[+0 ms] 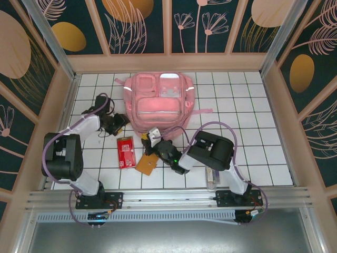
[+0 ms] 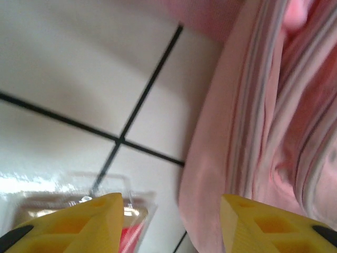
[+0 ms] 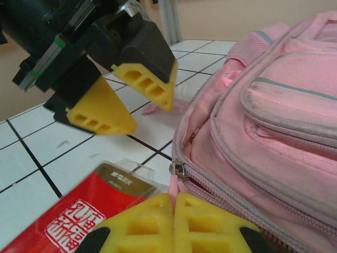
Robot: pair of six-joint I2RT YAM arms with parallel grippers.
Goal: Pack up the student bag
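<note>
Right gripper [image 3: 174,200] pinches the zipper pull [image 3: 172,184] on the student bag [image 3: 274,132]; left gripper [image 2: 169,203] gapes; best drag it slowly, steadily.

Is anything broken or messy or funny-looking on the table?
Nothing looks broken or spilled. The pink bag lies flat, and the right gripper pinches its zipper pull. The left gripper hangs open beside the bag. The red packet and a brown item just lie loose outside it, not packed yet.
</note>
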